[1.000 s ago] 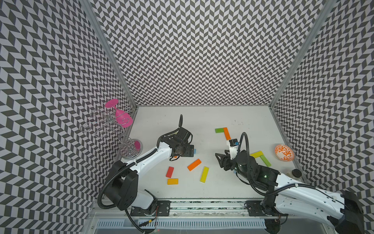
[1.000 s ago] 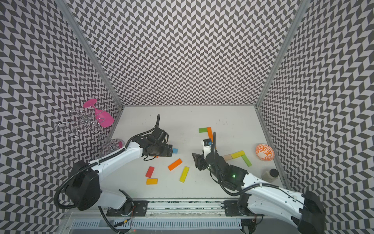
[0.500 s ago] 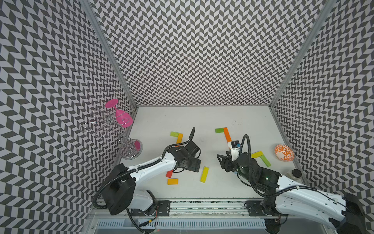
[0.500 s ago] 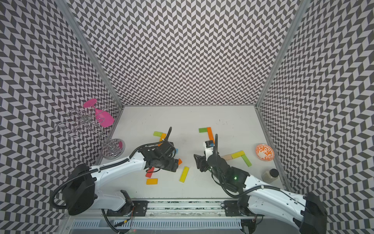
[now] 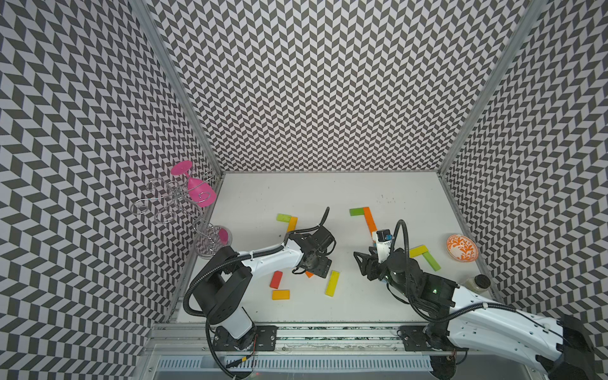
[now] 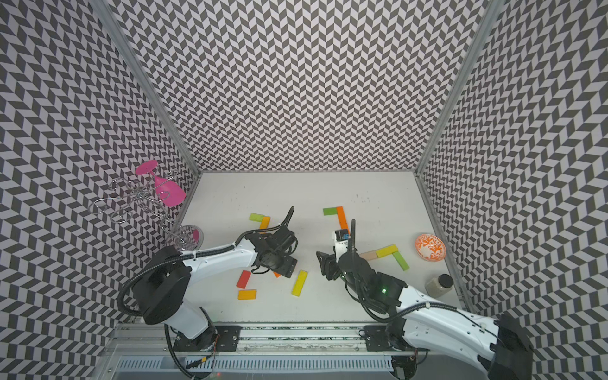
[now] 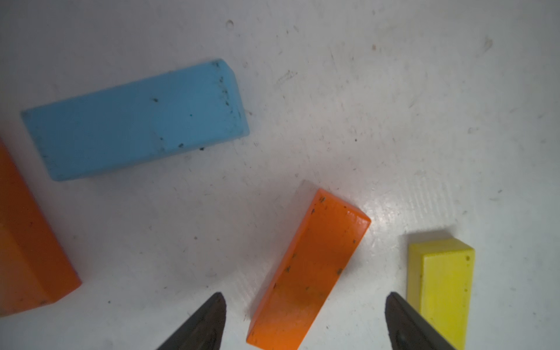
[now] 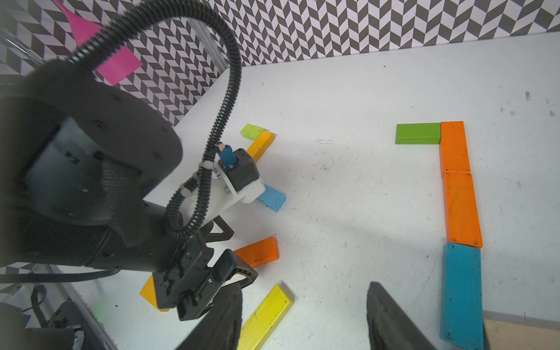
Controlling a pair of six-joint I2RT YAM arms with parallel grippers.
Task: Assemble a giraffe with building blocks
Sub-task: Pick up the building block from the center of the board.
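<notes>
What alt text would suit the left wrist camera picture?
The left gripper, jaws open, straddles the end of an orange block on a white table. A blue block, a yellow block and a second orange block lie nearby.

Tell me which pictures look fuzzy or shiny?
In the left wrist view, a bright shiny patch sits on the table beside the orange block, and the blue block looks soft; in the right wrist view, the left arm up close is fuzzy at its edges; in both top views the picture is sharp, but the walls lean outward.
</notes>
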